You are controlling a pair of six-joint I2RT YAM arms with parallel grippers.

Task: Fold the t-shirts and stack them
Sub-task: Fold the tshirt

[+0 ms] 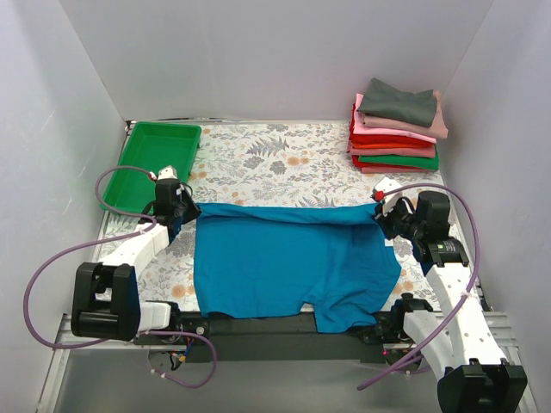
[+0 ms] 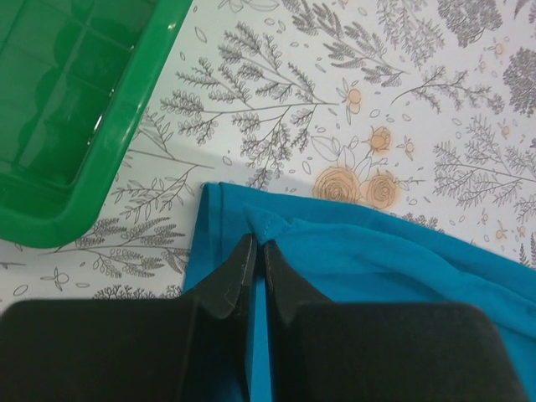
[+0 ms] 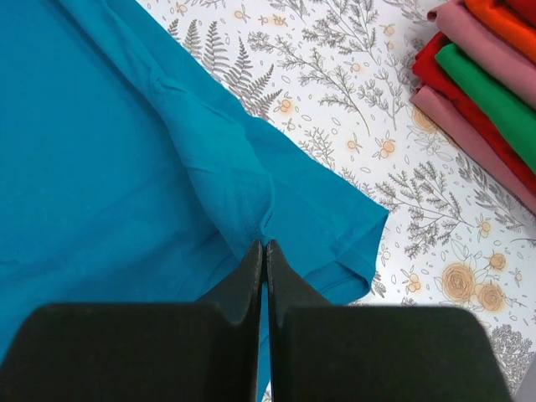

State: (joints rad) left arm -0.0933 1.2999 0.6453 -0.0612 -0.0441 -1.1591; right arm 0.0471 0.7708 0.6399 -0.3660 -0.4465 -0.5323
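Observation:
A teal-blue t-shirt (image 1: 288, 262) lies spread across the middle of the floral table, its far edge folded over toward the near side. My left gripper (image 1: 185, 209) is shut on the shirt's far left corner (image 2: 266, 224). My right gripper (image 1: 383, 215) is shut on the shirt's far right corner (image 3: 266, 230), beside a sleeve (image 3: 335, 226). A stack of folded t-shirts (image 1: 396, 129), grey on top, then pink, red and green, stands at the back right; it also shows in the right wrist view (image 3: 486, 79).
A green plastic tray (image 1: 155, 159) sits at the back left, close to my left gripper, and shows in the left wrist view (image 2: 84, 109). White walls close in the table on three sides. A black bar runs along the near edge.

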